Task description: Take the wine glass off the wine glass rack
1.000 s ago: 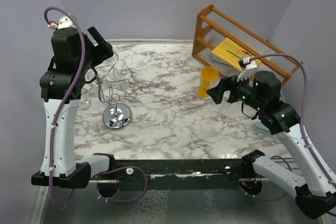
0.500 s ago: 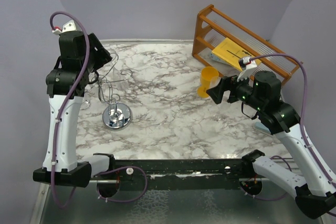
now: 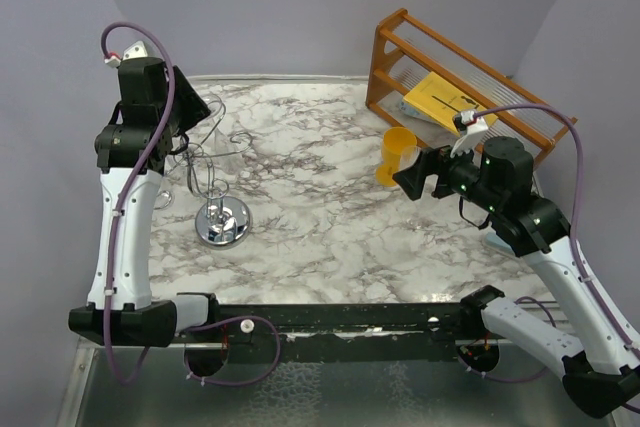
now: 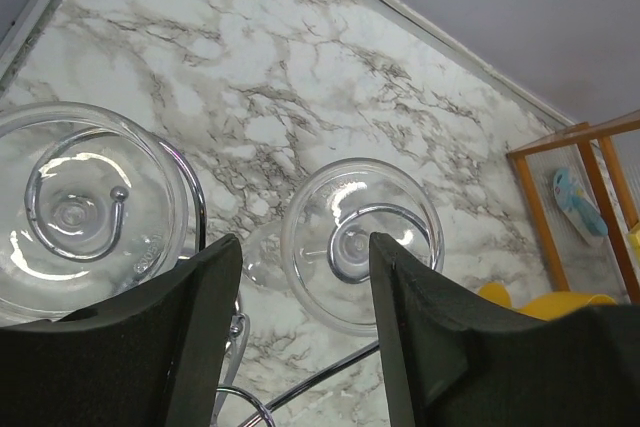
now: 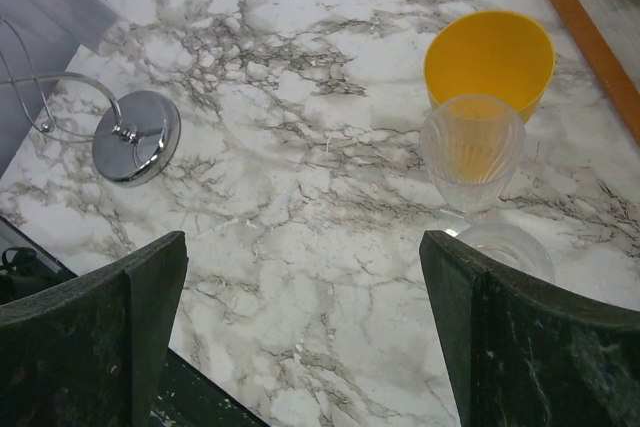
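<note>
Left wrist: left tool (image 4: pixel 300 252) over wine glass (image 4: pixel 345 197)

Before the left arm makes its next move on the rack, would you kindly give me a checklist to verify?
1. Left end effector jaws apart: ok.
2. Wine glass hangs on its wire hook: ok.
3. Glass centred between the fingers: not ok, it sits toward one finger.
4. Clearance from the neighbouring glass: cannot tell.
5. Wine glass rack base flat on the table: ok.
6. Right end effector open, away from the rack: ok.
</note>
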### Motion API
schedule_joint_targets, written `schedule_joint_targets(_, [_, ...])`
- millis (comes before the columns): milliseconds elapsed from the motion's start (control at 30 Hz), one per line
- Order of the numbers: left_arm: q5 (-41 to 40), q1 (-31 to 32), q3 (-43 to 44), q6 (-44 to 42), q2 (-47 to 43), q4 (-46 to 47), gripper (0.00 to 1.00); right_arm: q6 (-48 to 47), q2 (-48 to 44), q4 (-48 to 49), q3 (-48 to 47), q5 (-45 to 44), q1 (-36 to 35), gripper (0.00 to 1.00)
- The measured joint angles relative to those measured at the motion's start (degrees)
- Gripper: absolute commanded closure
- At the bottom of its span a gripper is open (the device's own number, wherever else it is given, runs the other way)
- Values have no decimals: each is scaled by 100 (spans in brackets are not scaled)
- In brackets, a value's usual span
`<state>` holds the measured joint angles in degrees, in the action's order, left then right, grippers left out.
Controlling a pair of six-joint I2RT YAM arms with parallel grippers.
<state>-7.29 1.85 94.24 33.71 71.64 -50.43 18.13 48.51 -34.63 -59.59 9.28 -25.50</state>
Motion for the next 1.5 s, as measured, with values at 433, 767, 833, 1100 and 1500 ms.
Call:
schedule_joint_targets(433, [474,-90,-232,28,92,339,51,0,2,0,7,0,0,0])
schedule_joint_targets(767, [555,-138,-407,72,72,643,65,0,2,0,4,0,2,0])
schedule_joint_targets(833, [557,-142,-415,74,63,660,68,0,2,0,4,0,2,0])
schedule_joint_targets(1100, [557,-151,-450,140,-22,754,78,0,2,0,7,0,0,0])
schedule_joint_targets(1500, [848,-179,-855,678,-234,1353,93,0,0,0,4,2,0,0])
